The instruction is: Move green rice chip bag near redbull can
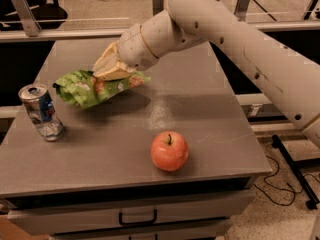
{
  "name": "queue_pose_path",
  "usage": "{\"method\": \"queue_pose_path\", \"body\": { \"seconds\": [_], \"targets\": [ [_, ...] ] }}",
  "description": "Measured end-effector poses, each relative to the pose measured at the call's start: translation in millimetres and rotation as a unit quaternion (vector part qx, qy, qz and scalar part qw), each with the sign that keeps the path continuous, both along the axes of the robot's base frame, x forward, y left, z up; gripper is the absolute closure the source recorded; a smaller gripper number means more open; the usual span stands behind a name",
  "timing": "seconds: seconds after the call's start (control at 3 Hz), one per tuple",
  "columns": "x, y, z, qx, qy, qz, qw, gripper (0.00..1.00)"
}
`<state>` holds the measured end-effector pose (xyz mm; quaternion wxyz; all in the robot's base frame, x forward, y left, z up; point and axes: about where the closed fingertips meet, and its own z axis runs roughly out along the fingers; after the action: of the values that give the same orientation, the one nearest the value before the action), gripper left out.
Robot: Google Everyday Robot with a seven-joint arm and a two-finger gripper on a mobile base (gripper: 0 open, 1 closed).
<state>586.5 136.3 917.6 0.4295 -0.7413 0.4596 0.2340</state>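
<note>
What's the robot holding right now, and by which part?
The gripper holds the green rice chip bag, with its jaws pinching the bag's upper edge, slightly right of its middle.

The apple (169, 151) is set on the table (210, 99). The redbull can (41, 112) is stood far left of the apple and slightly behind it. The green rice chip bag (87, 88) is held behind and left of the apple, clasped by the gripper (111, 68) from above.
</note>
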Motion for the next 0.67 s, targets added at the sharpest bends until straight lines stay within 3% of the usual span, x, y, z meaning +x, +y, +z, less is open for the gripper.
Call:
{"method": "queue_pose_path", "body": {
  "seconds": [0.67],
  "targets": [
    [-6.2, 3.6, -5.0, -0.005, 0.005, 0.013, 0.9999, 0.35]
  ]
}}
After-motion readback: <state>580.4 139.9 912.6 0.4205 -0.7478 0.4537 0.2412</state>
